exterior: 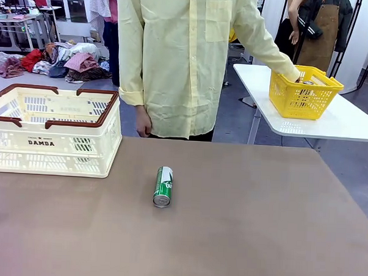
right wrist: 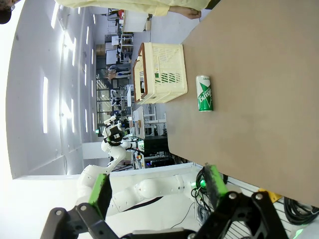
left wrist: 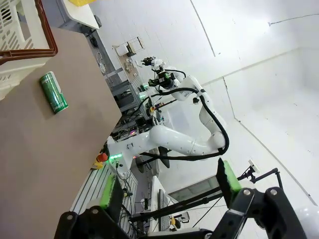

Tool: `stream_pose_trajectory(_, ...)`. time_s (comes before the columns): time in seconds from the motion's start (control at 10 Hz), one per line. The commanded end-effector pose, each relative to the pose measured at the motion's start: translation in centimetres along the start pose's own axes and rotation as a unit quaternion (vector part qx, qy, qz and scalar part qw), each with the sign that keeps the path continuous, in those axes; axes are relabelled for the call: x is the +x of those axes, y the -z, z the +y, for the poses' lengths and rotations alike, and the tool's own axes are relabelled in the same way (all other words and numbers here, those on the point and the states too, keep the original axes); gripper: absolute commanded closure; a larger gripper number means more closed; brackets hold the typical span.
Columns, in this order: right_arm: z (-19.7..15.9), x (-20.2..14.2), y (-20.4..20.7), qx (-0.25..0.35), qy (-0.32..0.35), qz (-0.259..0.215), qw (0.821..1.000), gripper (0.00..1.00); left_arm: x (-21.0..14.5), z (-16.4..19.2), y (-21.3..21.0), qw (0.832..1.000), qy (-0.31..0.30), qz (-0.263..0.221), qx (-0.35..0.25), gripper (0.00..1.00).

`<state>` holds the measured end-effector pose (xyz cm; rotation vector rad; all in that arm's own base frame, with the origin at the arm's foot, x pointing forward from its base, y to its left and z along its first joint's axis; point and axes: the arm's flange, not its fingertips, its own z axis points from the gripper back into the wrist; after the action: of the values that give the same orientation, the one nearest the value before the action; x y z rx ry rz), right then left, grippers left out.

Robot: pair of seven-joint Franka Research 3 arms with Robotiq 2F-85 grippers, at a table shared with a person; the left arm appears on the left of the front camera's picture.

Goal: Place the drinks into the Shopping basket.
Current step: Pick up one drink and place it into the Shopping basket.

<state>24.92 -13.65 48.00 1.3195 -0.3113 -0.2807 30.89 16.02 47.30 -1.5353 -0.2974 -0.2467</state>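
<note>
Green-and-white aluminium can (exterior: pixel 163 186) lies on its side near the middle of the matte brown tabletop (exterior: pixel 259 227), its silver top toward six o'clock. The cream plastic lattice Shopping basket (exterior: pixel 53 132) stands at about ten o'clock from it. Smooth, thin-walled and round, the can will probably roll, slip, and dent under a hard squeeze, so a pinch across mid-body looks best. The left gripper (left wrist: pixel 168 186) and right gripper (right wrist: pixel 157 188) hang well apart from it, jaws spread wide and empty.

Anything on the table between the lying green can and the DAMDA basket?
No. The stretch of brown tabletop between the green can and the Shopping basket is bare, as the front and right wrist views show.
</note>
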Motion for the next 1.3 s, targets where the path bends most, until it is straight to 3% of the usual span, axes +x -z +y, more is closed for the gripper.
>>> stream_pose_trajectory(0.0, 0.5, 0.0, 0.0, 0.008, 0.004, -0.005, 1.0, 0.0, 0.0, -0.3, 0.4, 1.0, -0.007, -0.012, -0.004, 0.0)
stream_pose_trajectory(0.1, 0.5, 0.0, 0.0, 0.008, 0.004, -0.005, 1.0, 0.0, 0.0, 0.0, 0.0, 1.0, 0.0, 0.0, 0.0, 0.0)
stream_pose_trajectory(0.2, 0.5, 0.0, 0.0, 0.008, 0.004, -0.005, 1.0, 0.0, 0.0, -1.5, 1.3, 0.995, -0.077, -0.047, 0.03, 0.0)
stream_pose_trajectory(0.3, 0.5, 0.0, 0.0, 0.008, 0.004, -0.005, 1.0, 0.0, 1.7, -5.0, 5.1, 0.986, -0.112, -0.054, 0.115, 0.0)
stream_pose_trajectory(0.5, 0.5, 0.0, 0.0, 0.008, 0.004, -0.005, 1.0, 0.0, 5.5, -9.5, 12.1, 0.974, -0.108, 0.016, 0.198, 0.0)
stream_pose_trajectory(0.7, 0.5, 0.0, 0.0, 0.008, 0.004, -0.005, 1.0, 0.0, 10.2, -11.0, 20.3, 0.943, -0.133, 0.095, 0.289, 0.0)
stream_pose_trajectory(0.8, 0.5, 0.0, 0.0, 0.008, 0.004, -0.005, 1.0, 0.0, 12.4, -10.6, 25.6, 0.917, -0.133, 0.131, 0.353, 0.0)
stream_pose_trajectory(1.0, 0.5, 0.0, 0.0, 0.008, 0.004, -0.005, 1.0, 0.0, 14.5, -8.7, 33.7, 0.876, -0.119, 0.133, 0.447, 0.0)
stream_pose_trajectory(1.2, 0.5, 0.0, 0.0, 0.008, 0.004, -0.005, 1.0, 0.0, 14.6, -5.9, 39.5, 0.847, -0.103, 0.16, 0.496, 0.0)
